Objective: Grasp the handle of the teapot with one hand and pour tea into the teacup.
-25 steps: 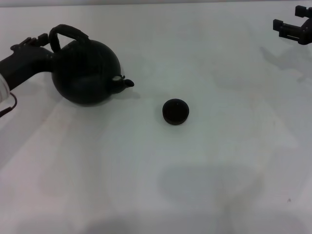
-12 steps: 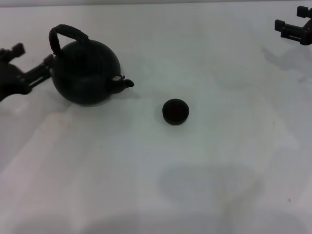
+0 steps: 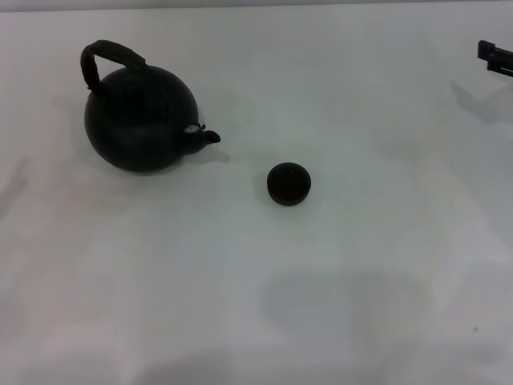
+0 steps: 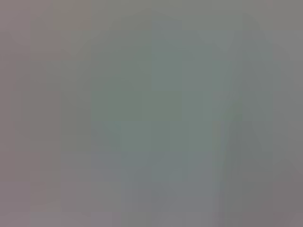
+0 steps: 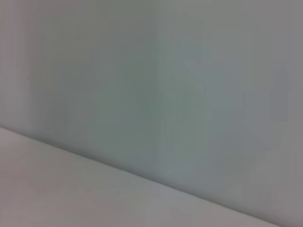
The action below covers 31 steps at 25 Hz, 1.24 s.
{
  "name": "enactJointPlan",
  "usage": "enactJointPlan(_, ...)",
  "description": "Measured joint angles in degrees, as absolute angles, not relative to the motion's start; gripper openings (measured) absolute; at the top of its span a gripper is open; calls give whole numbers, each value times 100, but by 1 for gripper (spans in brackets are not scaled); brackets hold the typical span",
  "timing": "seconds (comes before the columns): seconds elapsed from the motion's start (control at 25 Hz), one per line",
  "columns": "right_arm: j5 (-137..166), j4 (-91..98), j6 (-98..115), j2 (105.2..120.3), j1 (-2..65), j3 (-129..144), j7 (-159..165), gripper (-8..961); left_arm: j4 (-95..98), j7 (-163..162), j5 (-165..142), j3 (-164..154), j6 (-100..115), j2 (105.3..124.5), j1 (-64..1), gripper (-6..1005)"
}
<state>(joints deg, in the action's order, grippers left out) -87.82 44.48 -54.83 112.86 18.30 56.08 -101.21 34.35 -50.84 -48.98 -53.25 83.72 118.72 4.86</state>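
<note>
The round matte black teapot (image 3: 140,119) stands upright on the white table at the left of the head view, its short spout (image 3: 207,137) pointing right. Its arched black handle (image 3: 104,56) loops over the top and nothing holds it. The tiny dark teacup (image 3: 288,183) stands on the table to the right of the spout, apart from the pot. My left gripper is out of view. Only a black tip of my right gripper (image 3: 498,56) shows at the far right edge, well away from both. Both wrist views show only blank pale surface.
The white table (image 3: 256,305) spreads across the whole head view. Faint shadows lie on it at the front middle and at the far right.
My left arm has drawn back from the teapot's handle and left the view on the left. My right gripper has moved right, almost out of view. Teapot and teacup have not moved.
</note>
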Motion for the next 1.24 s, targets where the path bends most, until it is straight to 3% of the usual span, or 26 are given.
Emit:
enactJointPlan(0.2,-9159,4370,-6215,11506,1622,4799,-10637,784,2711,-4862,-4918,-4299,8278,11860,230,851)
enactJointPlan(0.8,-12060,1012,-7896,11518,1459,4214,-14557,784,2487,-4489,-5036,-3922,7389,11814,-232,849)
enactJointPlan(1.24,-12085,768,-7929,11520,1455,3890,-15135,784,2500,-4325,-5148,-3928,7441,11864,-308,847)
